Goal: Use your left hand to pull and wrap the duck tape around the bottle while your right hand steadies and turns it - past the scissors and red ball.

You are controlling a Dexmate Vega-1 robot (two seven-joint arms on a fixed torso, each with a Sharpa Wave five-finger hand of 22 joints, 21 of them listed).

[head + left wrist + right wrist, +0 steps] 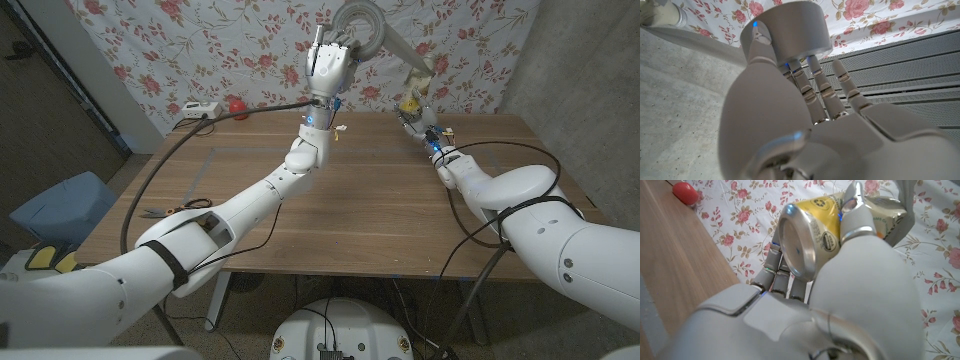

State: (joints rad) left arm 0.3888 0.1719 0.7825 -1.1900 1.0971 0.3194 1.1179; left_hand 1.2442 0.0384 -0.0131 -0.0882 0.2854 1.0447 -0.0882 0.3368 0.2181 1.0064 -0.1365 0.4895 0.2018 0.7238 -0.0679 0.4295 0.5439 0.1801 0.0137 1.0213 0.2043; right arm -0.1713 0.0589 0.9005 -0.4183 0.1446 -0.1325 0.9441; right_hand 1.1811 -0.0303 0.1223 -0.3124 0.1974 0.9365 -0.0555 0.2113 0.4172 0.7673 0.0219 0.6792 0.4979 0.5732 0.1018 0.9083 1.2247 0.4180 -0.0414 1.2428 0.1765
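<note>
We can read very little here. In the right wrist view, the bottle (815,235) held by the right robot hand (840,295) carries a yellow label with a recycling-arrows sign near its upper edge and a round dark green seal ringed with small white lettering, but that lettering is too small and blurred for us to make out. We find no other legible words or numbers.

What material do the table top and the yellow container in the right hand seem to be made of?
The table looks like wood, matt brown with visible grain lines. The yellow container in the right hand seems to be thin metal or foil-lined: its round end is smooth, grey and slightly shiny, but its crumpled printed body leaves this open.
</note>
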